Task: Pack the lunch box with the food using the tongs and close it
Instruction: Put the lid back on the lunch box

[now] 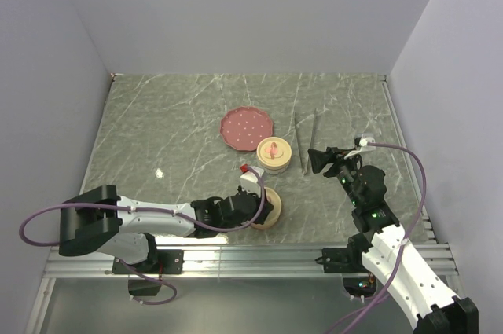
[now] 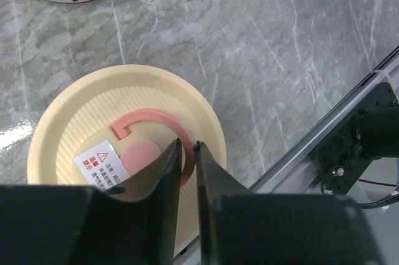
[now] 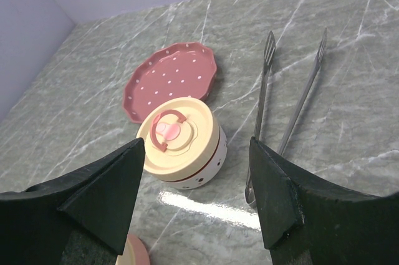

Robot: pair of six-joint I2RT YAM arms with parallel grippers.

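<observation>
Two arms on the grey marbled tabletop (image 1: pixel 173 130). Left arm (image 1: pixel 157 212) lies low and stretched out along the bottom of the top view, with its wrist turned down at lower centre. The left pincer (image 2: pixel 188 146) slants down onto a round cream lid (image 1: pixel 271 212). Its black wedge fingers (image 2: pixel 163 184) are almost pressed together, leaving only a thin slit. The lid's pink ring handle (image 2: pixel 156 118) runs into that slit; can't tell whether it is pinched or only straddled. The lid is matte plastic with fine radial ribbing. It has a flat pink knob (image 2: pixel 140 153) at its centre and a white sticker (image 2: pixel 100 162) with a red warning triangle. Right arm (image 1: pixel 393 247) rises from the lower right, elbow bent, forearm angled toward frame centre. The right pincer (image 3: pixel 196 146) is spread wide with nothing between its fingers, and it hovers clear of the tabletop. Tongs (image 3: pixel 262 90) lie flat at centre right, just right of the lunch box (image 1: pixel 273 157). They are thin shiny metal, two narrow arms splayed toward the top of the frame with slotted tips. The lunch box is a round cream tub, lid on, with a white dotted base. A pink plate (image 1: pixel 246 128) with a scalloped rim and white dots sits just upper left of it.
</observation>
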